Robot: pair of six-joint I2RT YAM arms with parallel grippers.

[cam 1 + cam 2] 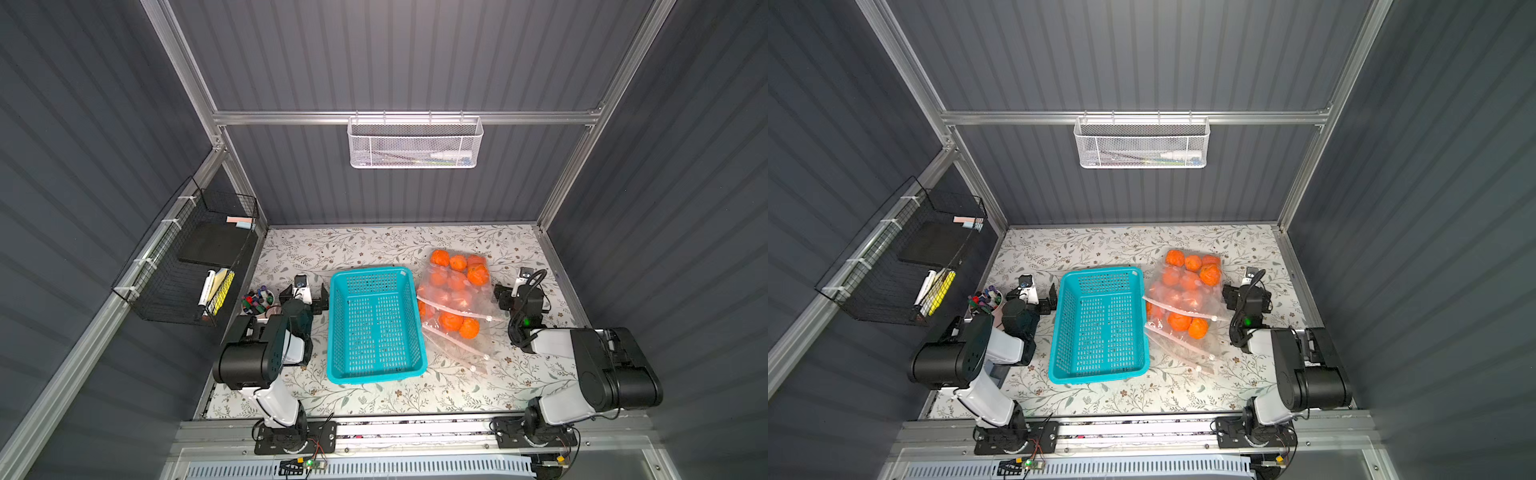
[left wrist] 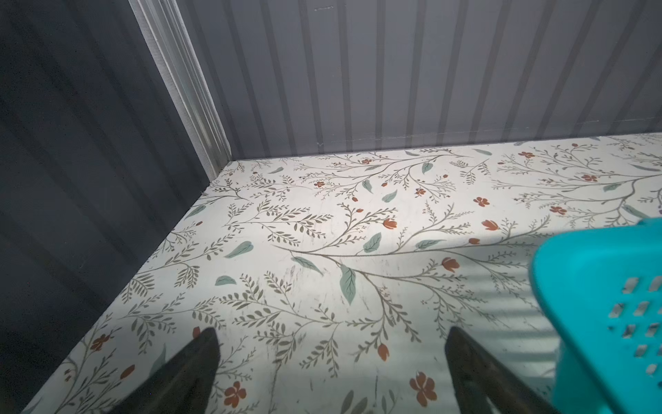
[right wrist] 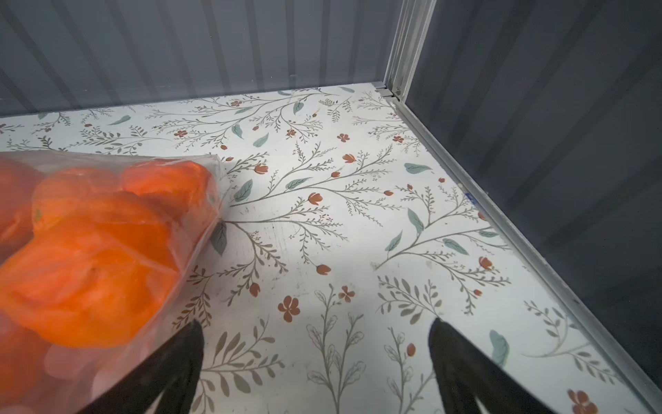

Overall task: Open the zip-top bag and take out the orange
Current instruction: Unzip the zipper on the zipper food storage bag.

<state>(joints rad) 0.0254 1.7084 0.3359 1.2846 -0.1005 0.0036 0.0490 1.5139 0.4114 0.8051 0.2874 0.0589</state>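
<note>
Stn check. Subject: zip-top bags (image 1: 455, 291) on the table (image 1: 374, 245), right of centre, between the teal basket (image 1: 336, 332) and the right arm; seen in both top views. At least two bags overlap in one pile; exact count n/k.

Orientation: long axis of the pile runs far-to-near, leaning slightly toward the right arm at the near end. Filled ends point to the back wall, where the oranges (image 1: 457, 264) bunch; a second bunch lies approx mid-pile. Zip ends point to the near edge. The white zip strip (image 1: 451, 309) of the upper bag crosses the pile on a slant, basket side to right-arm side, w/ its slider (image 1: 489, 318) at the right-arm end. Sealed or not: cannot tell at this res.

Arms: the left tool (image 2: 331, 333) has jaws spread wide w/ nothing between them, low over bare table just beside the basket's far corner. The right tool (image 3: 314, 324) has jaws spread wide and holds nothing, low beside the pile's far end. In the right wrist view a bag overlaps one finger (image 3: 172, 365); contact n/k. Both tools point toward the back wall.

Basket long axis: far-to-near, approx parallel to the pile.
</note>
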